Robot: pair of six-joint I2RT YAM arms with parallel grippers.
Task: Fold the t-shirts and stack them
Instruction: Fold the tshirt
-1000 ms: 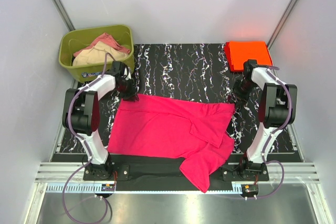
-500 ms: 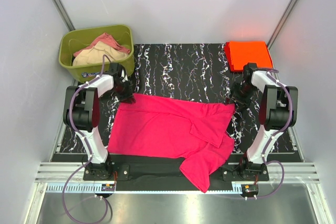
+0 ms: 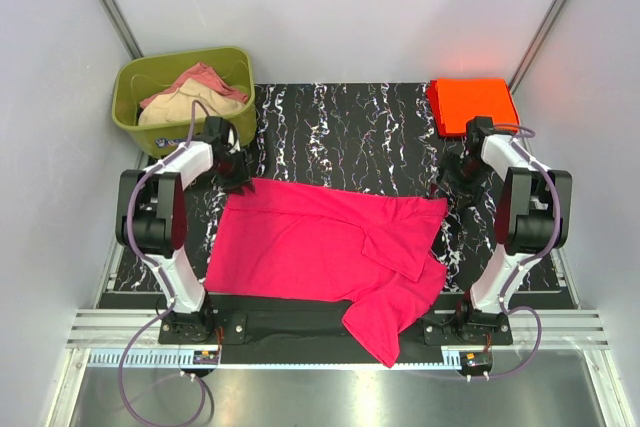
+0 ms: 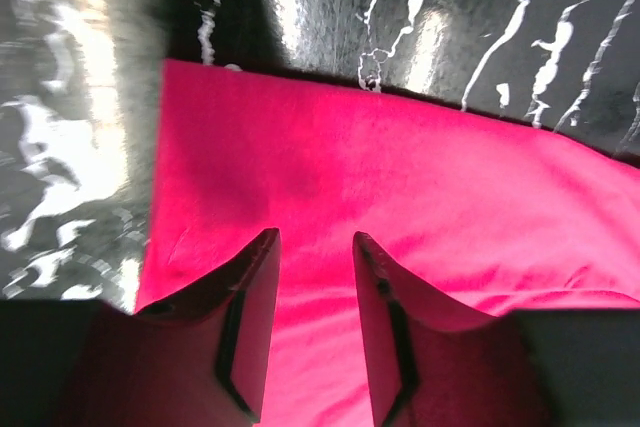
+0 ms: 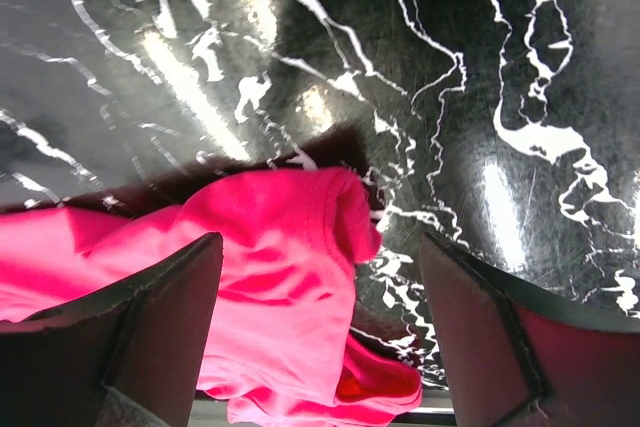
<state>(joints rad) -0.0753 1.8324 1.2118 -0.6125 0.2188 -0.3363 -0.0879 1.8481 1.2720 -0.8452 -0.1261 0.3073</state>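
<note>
The black marbled tabletop carries the hot pink t-shirt, spread loosely across its near half and spilling over the near edge. The olive-green tub sits far left and the folded orange-red t-shirt far right. The left gripper is narrowly parted over the pink shirt's far-left corner and the right gripper is spread wide over its far-right corner, neither holding cloth.

top: high overhead, whole table | wrists: close, facing down | shared: pink t-shirt far corners
</note>
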